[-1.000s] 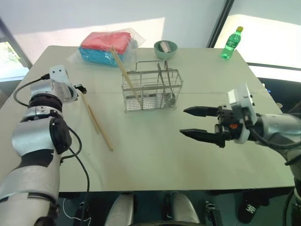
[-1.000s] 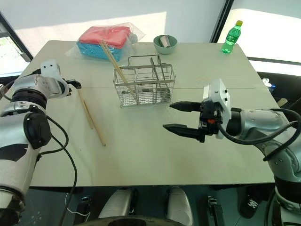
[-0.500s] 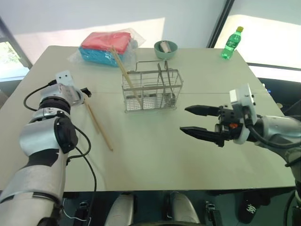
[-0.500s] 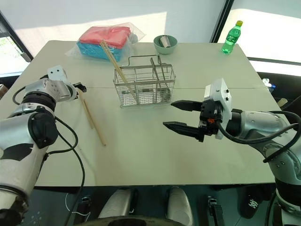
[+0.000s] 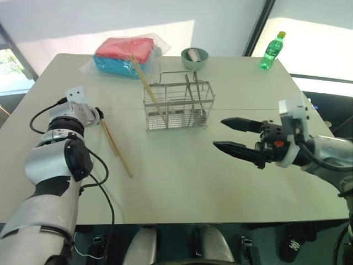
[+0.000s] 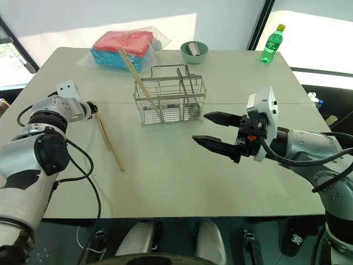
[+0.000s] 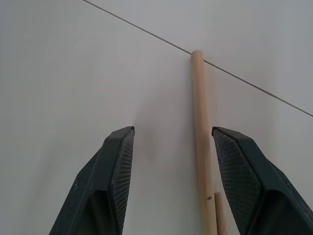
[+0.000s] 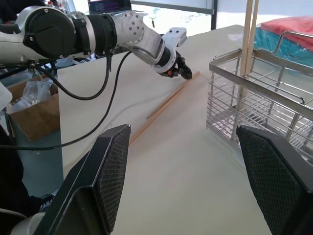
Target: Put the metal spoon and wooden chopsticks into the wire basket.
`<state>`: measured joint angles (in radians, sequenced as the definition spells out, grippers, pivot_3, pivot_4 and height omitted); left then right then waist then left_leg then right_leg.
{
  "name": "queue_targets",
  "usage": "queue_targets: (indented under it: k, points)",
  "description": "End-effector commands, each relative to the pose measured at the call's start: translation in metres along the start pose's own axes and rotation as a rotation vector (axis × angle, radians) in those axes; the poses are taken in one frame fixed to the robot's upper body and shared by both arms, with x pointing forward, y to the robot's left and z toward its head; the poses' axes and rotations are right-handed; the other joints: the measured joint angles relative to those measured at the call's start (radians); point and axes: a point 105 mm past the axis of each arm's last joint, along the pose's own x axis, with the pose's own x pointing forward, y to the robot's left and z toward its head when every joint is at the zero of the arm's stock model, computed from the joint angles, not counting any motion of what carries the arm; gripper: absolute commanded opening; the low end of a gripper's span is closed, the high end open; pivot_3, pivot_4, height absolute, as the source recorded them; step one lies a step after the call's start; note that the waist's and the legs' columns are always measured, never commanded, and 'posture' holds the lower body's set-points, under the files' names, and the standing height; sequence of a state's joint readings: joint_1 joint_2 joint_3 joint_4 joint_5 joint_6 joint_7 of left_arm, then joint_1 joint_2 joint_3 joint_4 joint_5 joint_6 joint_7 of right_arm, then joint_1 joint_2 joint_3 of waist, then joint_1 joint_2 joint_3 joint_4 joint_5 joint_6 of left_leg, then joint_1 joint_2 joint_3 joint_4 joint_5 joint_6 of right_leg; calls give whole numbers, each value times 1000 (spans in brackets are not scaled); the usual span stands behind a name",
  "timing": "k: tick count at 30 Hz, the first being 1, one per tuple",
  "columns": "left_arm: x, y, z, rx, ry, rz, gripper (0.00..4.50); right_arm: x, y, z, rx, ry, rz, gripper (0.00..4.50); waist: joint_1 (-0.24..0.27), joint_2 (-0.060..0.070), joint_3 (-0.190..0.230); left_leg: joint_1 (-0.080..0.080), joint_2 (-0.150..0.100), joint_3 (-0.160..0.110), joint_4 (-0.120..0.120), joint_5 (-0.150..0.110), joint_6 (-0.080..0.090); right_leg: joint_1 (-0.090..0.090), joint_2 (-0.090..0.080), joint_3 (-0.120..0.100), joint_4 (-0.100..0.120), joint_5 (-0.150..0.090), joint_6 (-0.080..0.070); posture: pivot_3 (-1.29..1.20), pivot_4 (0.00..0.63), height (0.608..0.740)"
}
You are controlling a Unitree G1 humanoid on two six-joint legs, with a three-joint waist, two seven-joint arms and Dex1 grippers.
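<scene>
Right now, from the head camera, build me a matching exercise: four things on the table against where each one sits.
Things:
1. green bottle
2. small green bowl
3. wire basket
4. chopsticks lying flat

Places:
A. on the tabletop between the left gripper and the basket
B. far right corner of the table
C. mid-table, with two chopsticks leaning out of it
D. just behind the basket, near the table's far edge

Pairs: 1-B, 2-D, 3-C, 4-A
</scene>
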<state>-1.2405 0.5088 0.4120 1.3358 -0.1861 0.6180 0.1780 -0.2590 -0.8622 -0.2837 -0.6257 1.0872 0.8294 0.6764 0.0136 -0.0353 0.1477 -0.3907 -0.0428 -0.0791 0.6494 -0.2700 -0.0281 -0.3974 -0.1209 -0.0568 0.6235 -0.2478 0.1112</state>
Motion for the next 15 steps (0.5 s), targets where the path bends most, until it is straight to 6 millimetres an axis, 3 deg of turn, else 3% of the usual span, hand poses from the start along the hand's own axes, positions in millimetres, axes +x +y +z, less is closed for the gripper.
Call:
queue_targets:
  k: [1,7,10,14,15]
  points:
    - [1,1,1,-9,-15,0,2661,-2,1,15,-38,-46,-8,3575,0,0,0,0,0,0,0,0,0,0,0,0,0,0,0,0,150,667]
    - [1,0,0,-20,-16,-3,2661,-3,0,18,-30,-57,-23,3575,0,0,0,0,0,0,0,0,0,0,0,0,0,0,0,0,150,667]
    - [1,0,1,-32,-20,-3,1791,-3,0,19,-24,-65,-27,3575,0,0,0,0,0,0,0,0,0,0,0,0,0,0,0,0,150,667]
    - [1,0,2,-53,-25,3,31,-3,0,20,-18,-72,-33,3575,0,0,0,0,0,0,0,0,0,0,0,0,0,0,0,0,150,667]
    - [1,0,2,-55,-26,3,31,-4,0,21,-17,-73,-34,3575,0,0,0,0,0,0,0,0,0,0,0,0,0,0,0,0,150,667]
